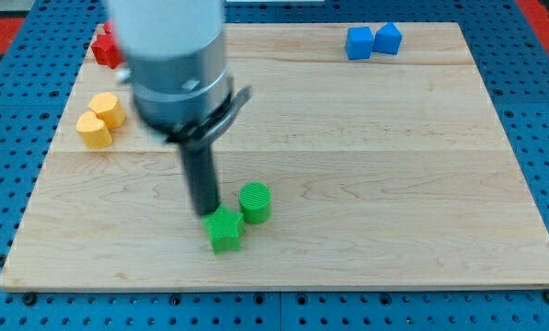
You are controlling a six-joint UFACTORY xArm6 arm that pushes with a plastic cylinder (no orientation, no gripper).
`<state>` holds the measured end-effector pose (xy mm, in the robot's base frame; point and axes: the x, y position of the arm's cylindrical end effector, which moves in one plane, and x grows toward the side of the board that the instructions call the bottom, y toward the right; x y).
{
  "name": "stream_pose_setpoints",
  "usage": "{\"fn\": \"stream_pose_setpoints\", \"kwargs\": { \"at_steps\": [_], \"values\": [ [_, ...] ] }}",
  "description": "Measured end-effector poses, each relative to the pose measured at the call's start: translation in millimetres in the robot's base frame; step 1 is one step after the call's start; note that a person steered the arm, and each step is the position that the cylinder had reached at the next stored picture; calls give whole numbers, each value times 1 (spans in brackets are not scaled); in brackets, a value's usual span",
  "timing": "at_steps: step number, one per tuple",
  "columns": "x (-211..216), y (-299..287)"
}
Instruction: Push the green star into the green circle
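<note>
- Our tip (207,211) has no gripper, so nothing is grasped; it touches the green star (224,229) at its upper-left.
- We judge the star light, rigid, likely to pivot; push centrally toward the adjacent green circle (255,202) across the tabletop (394,184).

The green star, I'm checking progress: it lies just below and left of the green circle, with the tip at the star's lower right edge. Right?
Not quite. The camera view shows my tip at the upper left edge of the green star, not its lower right. The rest holds: the star lies just below and left of the green circle.
</note>
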<state>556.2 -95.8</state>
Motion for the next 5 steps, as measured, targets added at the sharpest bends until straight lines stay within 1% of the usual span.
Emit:
{"fn": "stream_pose_setpoints", "kwargs": {
  "at_steps": [1,2,3,5],
  "values": [
    [48,-18],
    [55,-8],
    [17,33],
    [-32,86]
  ]
}}
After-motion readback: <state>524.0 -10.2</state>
